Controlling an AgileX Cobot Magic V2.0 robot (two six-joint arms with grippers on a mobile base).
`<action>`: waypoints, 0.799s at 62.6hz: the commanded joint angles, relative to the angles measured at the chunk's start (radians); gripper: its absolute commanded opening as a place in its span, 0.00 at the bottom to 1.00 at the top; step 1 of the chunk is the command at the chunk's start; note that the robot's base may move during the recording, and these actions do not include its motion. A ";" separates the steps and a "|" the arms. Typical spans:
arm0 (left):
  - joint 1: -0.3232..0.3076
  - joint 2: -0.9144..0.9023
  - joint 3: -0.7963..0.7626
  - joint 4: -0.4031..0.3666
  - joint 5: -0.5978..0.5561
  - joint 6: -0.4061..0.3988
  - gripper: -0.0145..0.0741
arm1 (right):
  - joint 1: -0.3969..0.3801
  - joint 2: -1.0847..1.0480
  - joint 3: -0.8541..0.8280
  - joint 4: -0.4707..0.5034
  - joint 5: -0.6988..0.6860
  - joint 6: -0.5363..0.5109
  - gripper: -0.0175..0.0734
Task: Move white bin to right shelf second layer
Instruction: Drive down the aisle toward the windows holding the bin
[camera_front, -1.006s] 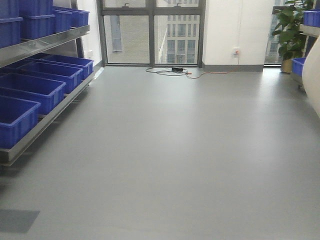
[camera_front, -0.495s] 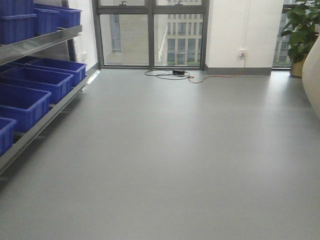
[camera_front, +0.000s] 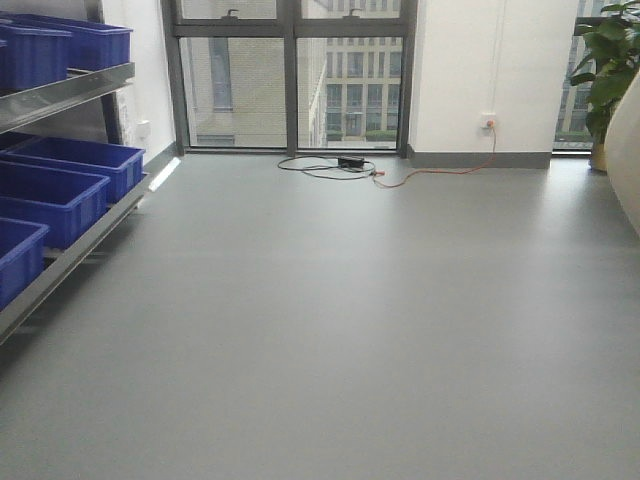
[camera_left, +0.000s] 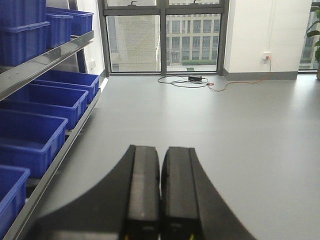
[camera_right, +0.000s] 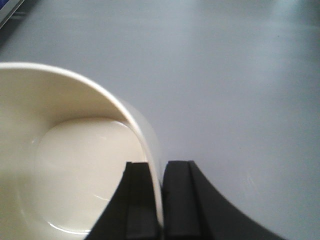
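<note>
one thin pinch is all i have: the right gripper grips the white bin by its rim, held above the floor. the left gripper is closed, empty. i judge a jolt or quick turn could swing the bin loose.

Left pincer: two matte black fingers, long flat rectangular faces, bases flaring outward in curves toward 6 o'clock, faint yellowish specks at the lower edge. Right pincer: matching black fingers, raised side ridges, flared bases.
</note>
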 joint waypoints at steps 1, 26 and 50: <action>0.000 -0.015 0.029 -0.008 -0.083 -0.005 0.26 | -0.005 0.004 -0.031 0.006 -0.093 -0.001 0.24; 0.000 -0.015 0.029 -0.008 -0.083 -0.005 0.26 | -0.005 0.004 -0.031 0.006 -0.093 -0.001 0.24; 0.000 -0.015 0.029 -0.008 -0.083 -0.005 0.26 | -0.005 0.004 -0.031 0.006 -0.093 -0.001 0.24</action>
